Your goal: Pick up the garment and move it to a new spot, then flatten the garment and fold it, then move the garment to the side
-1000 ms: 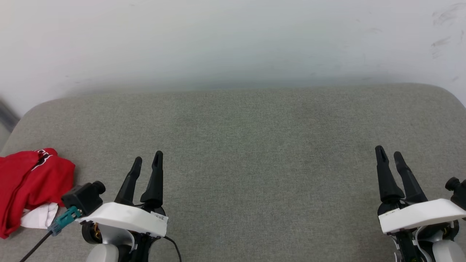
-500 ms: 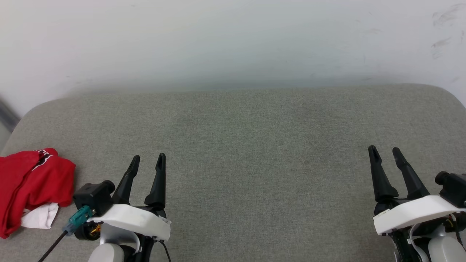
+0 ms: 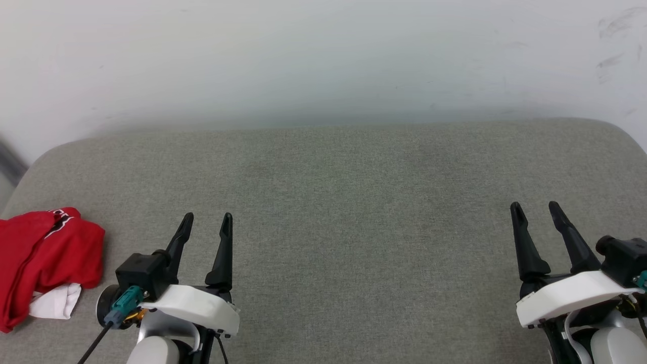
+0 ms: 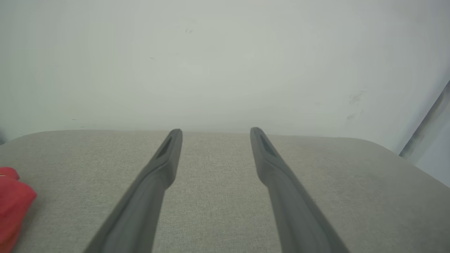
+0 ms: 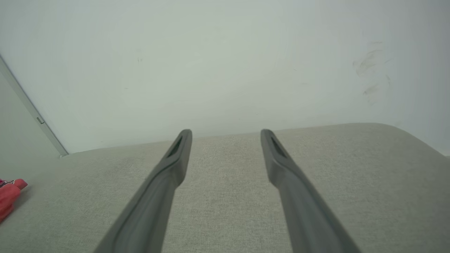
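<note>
The garment (image 3: pixel 43 258) is a bunched red cloth with a white end showing, lying at the left edge of the grey cushioned surface; its red edge also shows in the left wrist view (image 4: pixel 12 203) and in the right wrist view (image 5: pixel 8 196). My left gripper (image 3: pixel 206 222) hovers open at the lower left, a short way right of the garment, with nothing between its fingers (image 4: pixel 165 158). At the lower right my right gripper (image 3: pixel 535 211) is open and empty too, fingers (image 5: pixel 179 151) pointing toward the wall.
The grey fabric surface (image 3: pixel 343 202) has rounded far corners and ends against a pale wall (image 3: pixel 323 60). A cable with a teal plug (image 3: pixel 121 303) hangs from my left wrist camera. A pale door frame edge (image 5: pixel 31 112) stands at the left.
Both wrists have rolled slightly, so each gripper's fingers now look further apart and straighter. The left wrist camera and plug shifted right, away from the garment. The garment lies as before.
</note>
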`<state>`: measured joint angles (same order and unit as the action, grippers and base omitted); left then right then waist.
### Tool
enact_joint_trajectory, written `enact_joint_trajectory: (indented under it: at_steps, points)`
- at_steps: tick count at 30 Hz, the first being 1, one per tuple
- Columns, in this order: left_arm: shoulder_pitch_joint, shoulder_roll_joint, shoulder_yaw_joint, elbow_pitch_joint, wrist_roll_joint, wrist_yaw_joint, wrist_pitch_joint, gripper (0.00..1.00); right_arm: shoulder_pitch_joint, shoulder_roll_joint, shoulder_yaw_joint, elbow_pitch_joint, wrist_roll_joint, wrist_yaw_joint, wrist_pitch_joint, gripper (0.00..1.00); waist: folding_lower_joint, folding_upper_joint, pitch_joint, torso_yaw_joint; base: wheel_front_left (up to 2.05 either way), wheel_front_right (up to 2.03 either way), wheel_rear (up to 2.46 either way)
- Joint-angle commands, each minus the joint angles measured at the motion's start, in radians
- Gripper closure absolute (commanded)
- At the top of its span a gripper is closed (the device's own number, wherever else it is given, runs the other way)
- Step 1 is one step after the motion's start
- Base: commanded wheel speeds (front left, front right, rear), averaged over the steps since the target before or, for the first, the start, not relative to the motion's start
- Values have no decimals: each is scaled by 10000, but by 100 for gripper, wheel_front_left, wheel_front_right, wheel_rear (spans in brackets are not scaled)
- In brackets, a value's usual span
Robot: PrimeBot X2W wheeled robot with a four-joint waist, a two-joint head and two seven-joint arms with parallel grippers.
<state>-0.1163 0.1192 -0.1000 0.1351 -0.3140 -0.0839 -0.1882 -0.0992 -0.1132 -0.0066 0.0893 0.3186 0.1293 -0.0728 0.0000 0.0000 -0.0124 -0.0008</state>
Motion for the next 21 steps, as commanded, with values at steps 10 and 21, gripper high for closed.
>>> enact_joint_trajectory:
  at_steps: [10, 21]
  points:
    - [-225, 44, -66, 126, 891, 111, -298, 0, -160, 131, -112, -147, -1169, 21, -11, 0, 0, 0, -4, -9, 0, 0, 0]
    - [-110, -114, 151, 233, 1476, 132, -516, 0, -173, 197, 16, -208, -1896, 14, -146, 0, 0, 0, -15, -28, 0, 0, 0]
